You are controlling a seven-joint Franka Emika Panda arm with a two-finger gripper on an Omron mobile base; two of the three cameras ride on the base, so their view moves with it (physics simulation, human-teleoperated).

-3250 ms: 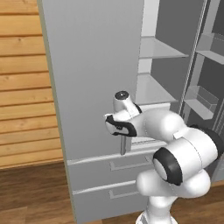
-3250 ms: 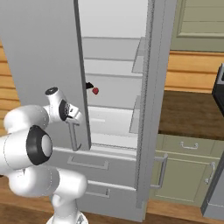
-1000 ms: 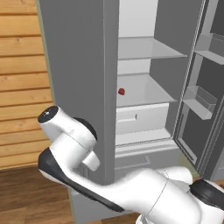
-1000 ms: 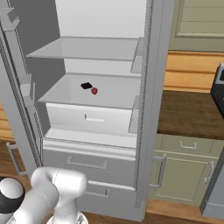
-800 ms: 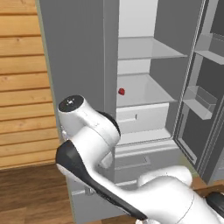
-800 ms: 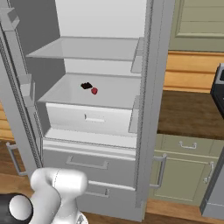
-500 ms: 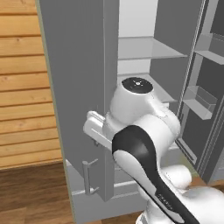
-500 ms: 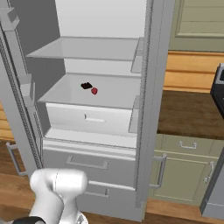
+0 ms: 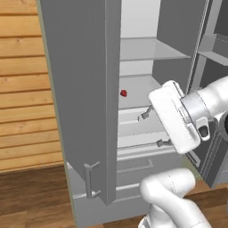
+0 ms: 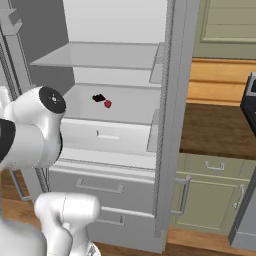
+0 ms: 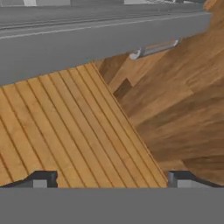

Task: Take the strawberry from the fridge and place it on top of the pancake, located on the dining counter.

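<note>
The fridge [image 9: 80,89] stands with its left door swung open, and the strawberry [image 9: 124,93] lies as a tiny red lump on a middle shelf. The right base view shows the strawberry [image 10: 107,104] next to a small dark thing [image 10: 98,97] inside the fridge [image 10: 169,100]. My gripper [image 9: 153,129] hangs open and empty in front of the white drawer, below and right of the berry and apart from it. Looking along the hand, my gripper [image 11: 111,181] has its fingertips [image 11: 41,179] wide apart, facing a fridge door handle [image 11: 153,48], wood panelling and floor. The pancake and the dining counter are out of view.
The open left door's edge and its bar handle [image 9: 89,178] jut toward me at lower left. The right door's shelves [image 9: 213,49] stand close behind my hand. A brown-topped counter [image 10: 215,130] with green cabinets [image 10: 210,195] sits right of the fridge. A wooden wall [image 9: 22,89] is at left.
My arm has swung from the left side across to the right, bringing the hand in front of the open fridge compartment. The strawberry has stayed put and the jaws remain open.
</note>
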